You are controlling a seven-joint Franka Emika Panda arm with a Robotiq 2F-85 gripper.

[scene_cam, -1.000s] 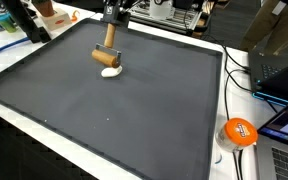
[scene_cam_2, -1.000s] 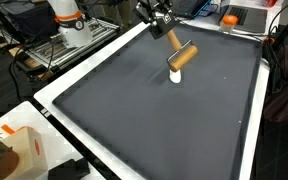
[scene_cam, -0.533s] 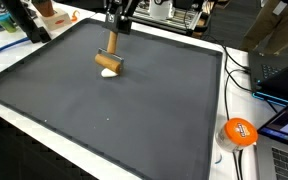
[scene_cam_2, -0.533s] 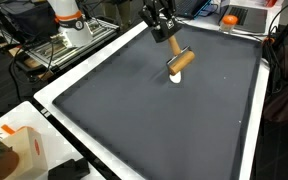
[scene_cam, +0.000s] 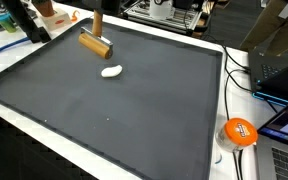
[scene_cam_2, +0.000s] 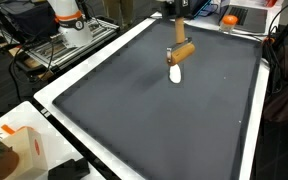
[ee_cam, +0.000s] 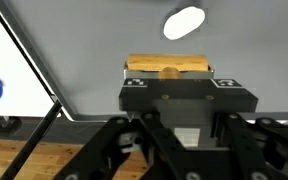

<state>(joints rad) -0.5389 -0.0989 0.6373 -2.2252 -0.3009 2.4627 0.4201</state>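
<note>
Wooden roller [scene_cam: 95,43], gripped by its handle in the closed tool [ee_cam: 172,84], hangs head-down clear of the black mat [scene_cam: 134,120]. The white lump [scene_cam: 111,70] lies untouched on the mat, apart from the head. Step judged: roller held raised; any descent would call for centring the head over the lump and lowering squarely.

Open dark mat [scene_cam: 134,110], one white lump [scene_cam: 110,70]; orange-lidded jar [scene_cam: 238,131] outside
</note>
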